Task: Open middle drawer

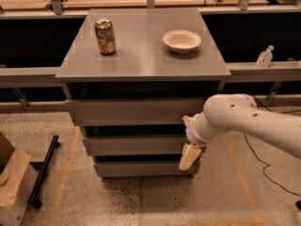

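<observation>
Grey matte handleless middle drawer [136, 145], frame centre: stiff, probably light, slick front; grab panel's top lip. My cream gripper [188, 139] sits spread at its right end.

Grey cabinet top [141, 55], soda can [105, 36] rear left, white bowl [182, 41] rear right, jaws below at its front right.

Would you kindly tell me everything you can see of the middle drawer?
The middle drawer is a plain matte grey panel, long and flat, with no handle, second of three beneath the grey tabletop. It looks shut: no interior shows, only a dark gap above it. The gripper hangs at its right end, overlapping the front's lower corner; whether it touches cannot be told.
</observation>
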### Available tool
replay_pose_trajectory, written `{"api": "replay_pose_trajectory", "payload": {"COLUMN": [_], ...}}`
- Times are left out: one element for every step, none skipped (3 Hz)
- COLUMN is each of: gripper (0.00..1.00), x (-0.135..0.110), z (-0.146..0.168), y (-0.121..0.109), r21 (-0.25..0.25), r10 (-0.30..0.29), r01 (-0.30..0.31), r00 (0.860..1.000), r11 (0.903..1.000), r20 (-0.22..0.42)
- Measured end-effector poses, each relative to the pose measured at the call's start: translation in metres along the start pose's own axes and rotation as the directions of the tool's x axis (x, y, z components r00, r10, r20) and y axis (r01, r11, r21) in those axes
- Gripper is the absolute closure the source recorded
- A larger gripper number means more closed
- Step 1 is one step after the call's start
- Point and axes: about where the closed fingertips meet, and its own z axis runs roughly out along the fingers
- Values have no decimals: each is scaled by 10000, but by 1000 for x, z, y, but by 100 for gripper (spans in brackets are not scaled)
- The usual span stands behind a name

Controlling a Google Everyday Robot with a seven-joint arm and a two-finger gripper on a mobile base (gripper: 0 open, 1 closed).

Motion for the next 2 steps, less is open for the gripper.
{"api": "replay_pose_trajectory", "payload": {"gripper": [0,0], "x": [2,4], "z": [4,20], "y": [1,7], "r21": [-56,-218], "r10": [-7,115], "r01": [6,-118], "r00": [10000,9998], "r11": [10000,9997], "r20": [-24,-138]}}
